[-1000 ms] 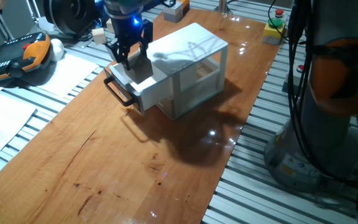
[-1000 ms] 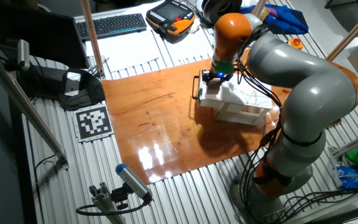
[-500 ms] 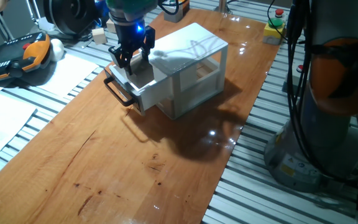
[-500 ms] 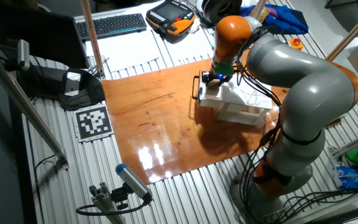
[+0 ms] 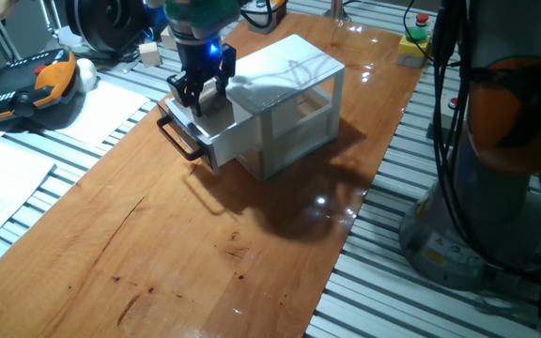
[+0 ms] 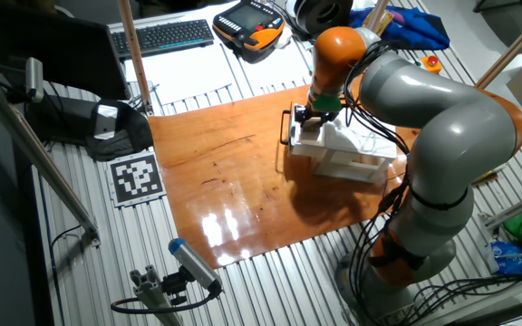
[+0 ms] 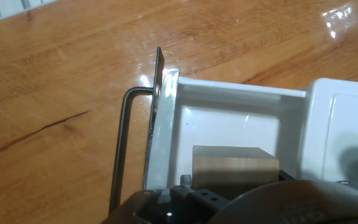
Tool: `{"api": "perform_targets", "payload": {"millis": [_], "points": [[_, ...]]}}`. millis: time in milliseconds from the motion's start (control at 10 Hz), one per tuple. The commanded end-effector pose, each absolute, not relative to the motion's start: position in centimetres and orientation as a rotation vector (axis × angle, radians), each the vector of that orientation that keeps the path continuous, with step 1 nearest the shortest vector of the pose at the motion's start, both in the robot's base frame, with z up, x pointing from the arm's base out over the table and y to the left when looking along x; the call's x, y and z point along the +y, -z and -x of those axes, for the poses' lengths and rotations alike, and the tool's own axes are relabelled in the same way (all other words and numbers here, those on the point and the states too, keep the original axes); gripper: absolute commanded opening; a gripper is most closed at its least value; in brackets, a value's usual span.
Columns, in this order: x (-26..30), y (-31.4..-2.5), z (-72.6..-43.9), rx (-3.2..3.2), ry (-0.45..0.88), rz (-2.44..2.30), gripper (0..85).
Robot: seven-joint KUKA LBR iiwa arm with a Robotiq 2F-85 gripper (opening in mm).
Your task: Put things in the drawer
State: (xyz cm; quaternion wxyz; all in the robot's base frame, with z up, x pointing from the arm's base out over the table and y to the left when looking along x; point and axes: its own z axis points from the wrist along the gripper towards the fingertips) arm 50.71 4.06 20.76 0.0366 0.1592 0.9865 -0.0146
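On the orange-brown worktop (image 5: 158, 235), the black bar handle (image 5: 178, 139) fronts the upper drawer (image 5: 216, 130), which stands pulled out of the white cabinet (image 5: 289, 113). The wooden cube (image 7: 234, 165) sits inside it, but placing isn't done yet; shutting the drawer may remain. Above, the gripper (image 5: 201, 87) hovers with fingers closed on the cube, still holding it.
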Motion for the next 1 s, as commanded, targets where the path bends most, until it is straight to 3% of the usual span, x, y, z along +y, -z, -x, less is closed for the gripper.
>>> {"api": "perform_targets", "payload": {"millis": [0,900], "points": [[4.1,-20.6,-50.7,3.029,0.039,-0.492,0.0],[4.2,-19.1,-50.7,3.025,0.026,-0.506,0.0]]}}
